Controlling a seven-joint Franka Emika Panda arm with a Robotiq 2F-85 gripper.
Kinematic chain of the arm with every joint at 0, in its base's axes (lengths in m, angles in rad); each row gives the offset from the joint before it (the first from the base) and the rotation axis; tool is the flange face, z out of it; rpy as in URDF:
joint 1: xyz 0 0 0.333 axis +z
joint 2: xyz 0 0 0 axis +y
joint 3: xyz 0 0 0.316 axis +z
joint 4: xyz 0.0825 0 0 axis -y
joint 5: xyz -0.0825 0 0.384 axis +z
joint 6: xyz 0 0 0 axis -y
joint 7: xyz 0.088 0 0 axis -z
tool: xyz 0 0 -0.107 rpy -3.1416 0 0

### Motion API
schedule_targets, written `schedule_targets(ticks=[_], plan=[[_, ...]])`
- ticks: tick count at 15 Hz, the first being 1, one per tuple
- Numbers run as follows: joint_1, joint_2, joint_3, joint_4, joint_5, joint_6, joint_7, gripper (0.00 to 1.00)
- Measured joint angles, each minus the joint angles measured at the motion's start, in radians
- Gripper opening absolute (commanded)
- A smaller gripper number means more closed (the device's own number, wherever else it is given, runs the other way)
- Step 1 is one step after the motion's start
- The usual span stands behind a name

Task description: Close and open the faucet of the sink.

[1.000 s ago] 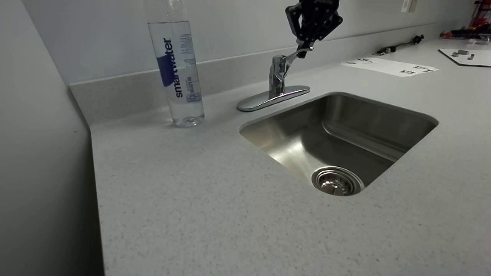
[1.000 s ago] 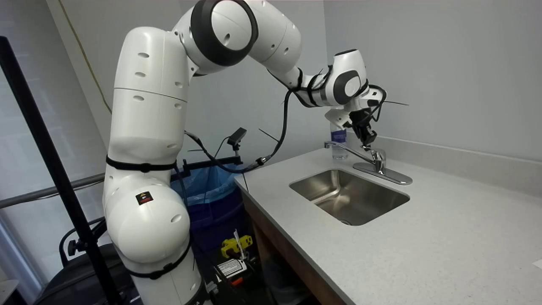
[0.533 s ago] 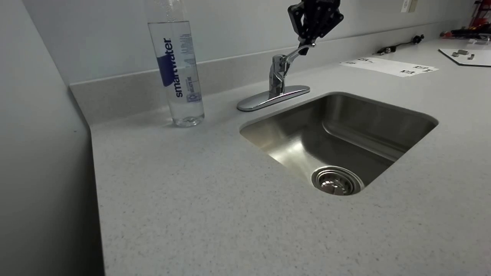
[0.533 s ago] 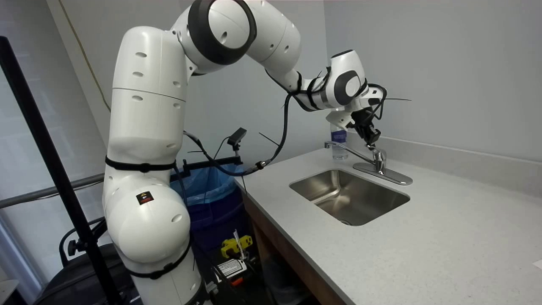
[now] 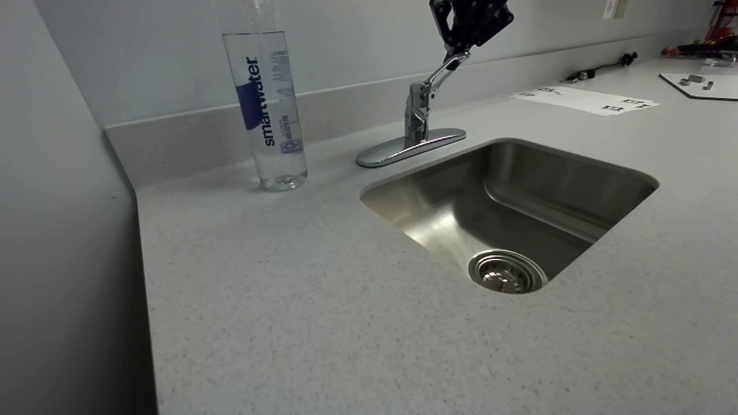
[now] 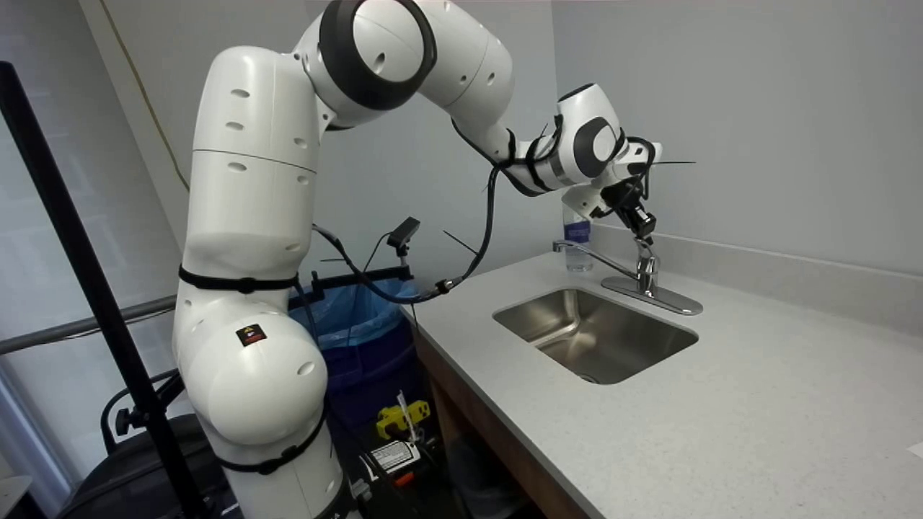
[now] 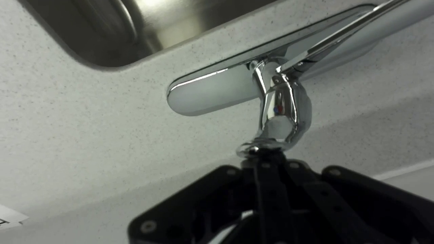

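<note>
The wrist view crops the sink (image 7: 101,52), an exterior view the bottle (image 5: 271,109).

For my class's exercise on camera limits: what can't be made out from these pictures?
Exact contact at the faucet lever: covered by the gripper in the wrist view.
Top of the water bottle: cut off by the top edge or hidden by the robot arm, exterior views.
Small print on it: too small in an exterior view.
Marks on the white sheet: too small there.

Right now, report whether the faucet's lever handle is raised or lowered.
Raised: in an exterior view, the lever handle slants upward from the chrome faucet body toward the gripper.
</note>
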Motion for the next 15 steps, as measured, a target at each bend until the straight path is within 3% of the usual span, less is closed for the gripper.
schedule_targets(ticks=[6,11,15], plan=[[0.007,0.001,-0.021,0.002,-0.026,0.043,0.105,0.0],[0.008,0.003,-0.119,0.011,-0.125,0.131,0.228,0.0],[0.001,-0.003,-0.128,0.037,-0.099,0.132,0.255,0.0]])
